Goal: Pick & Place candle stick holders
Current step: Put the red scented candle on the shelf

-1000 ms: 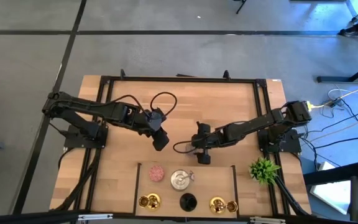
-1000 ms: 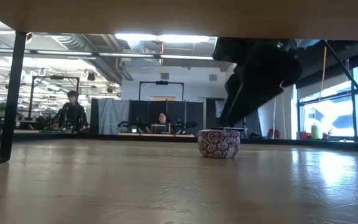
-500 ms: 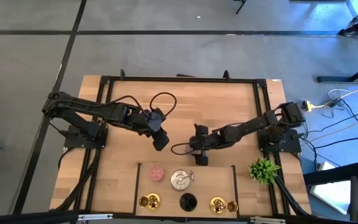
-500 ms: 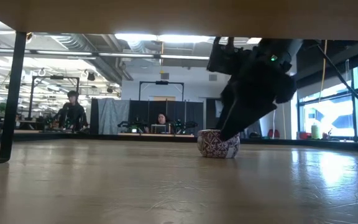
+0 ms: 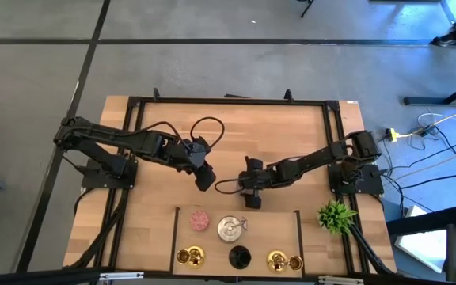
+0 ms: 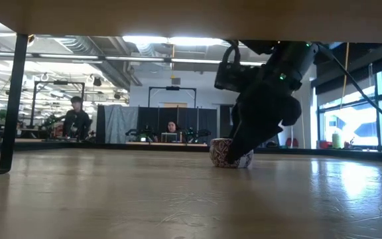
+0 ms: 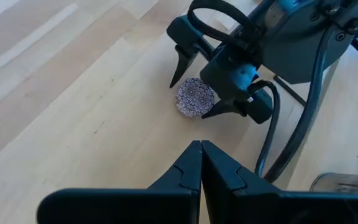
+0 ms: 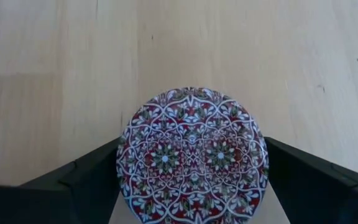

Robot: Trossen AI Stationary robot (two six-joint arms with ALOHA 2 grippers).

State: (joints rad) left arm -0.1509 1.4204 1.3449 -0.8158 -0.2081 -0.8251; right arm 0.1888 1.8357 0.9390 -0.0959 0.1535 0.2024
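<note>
We see the right gripper [image 5: 251, 199] at table centre, fingers spread wide, 1 at 12 and 1 at 6 o'clock of a round patterned holder [image 8: 192, 155] that sits on the wood between them; we cannot tell whether they touch it. The left gripper [image 5: 206, 181] hangs at 10 o'clock of it, fingers pressed together on nothing. At 6 o'clock, near the table [image 5: 228, 127] edge, stand a pink holder [image 5: 199, 219], a silver holder [image 5: 230, 229], a black holder [image 5: 239, 256] and gold holders [image 5: 189, 256]. A plant [image 5: 336, 215] sits at 4 o'clock.
</note>
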